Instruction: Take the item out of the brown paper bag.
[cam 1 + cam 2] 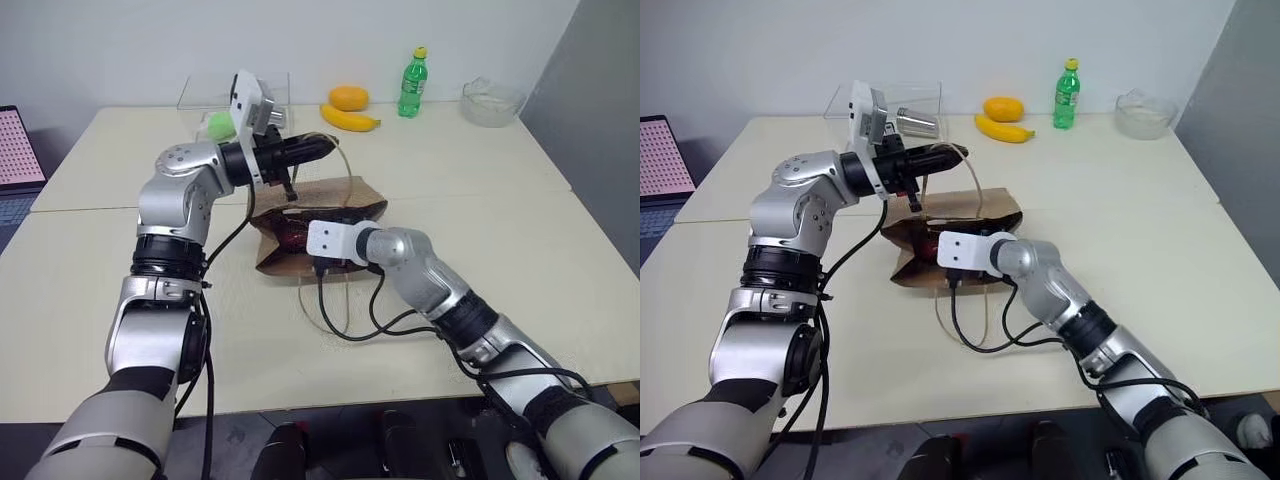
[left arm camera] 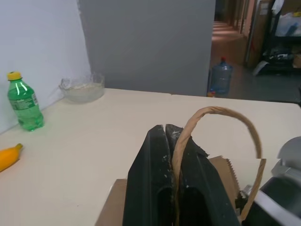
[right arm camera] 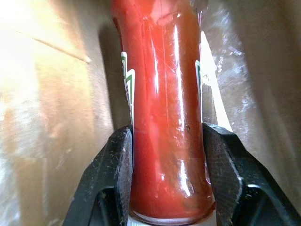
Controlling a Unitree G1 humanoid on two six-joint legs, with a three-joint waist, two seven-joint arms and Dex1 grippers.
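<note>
Bottle lies inside the bag on the counter, right pincer clamped on it; left pincer pinches a handle. Withdrawal remains.

We count one brown paper bag with two loop handles, one red bottle, one green bottle, one banana, one orange fruit, one glass bowl, one clear box on the worktop.
</note>
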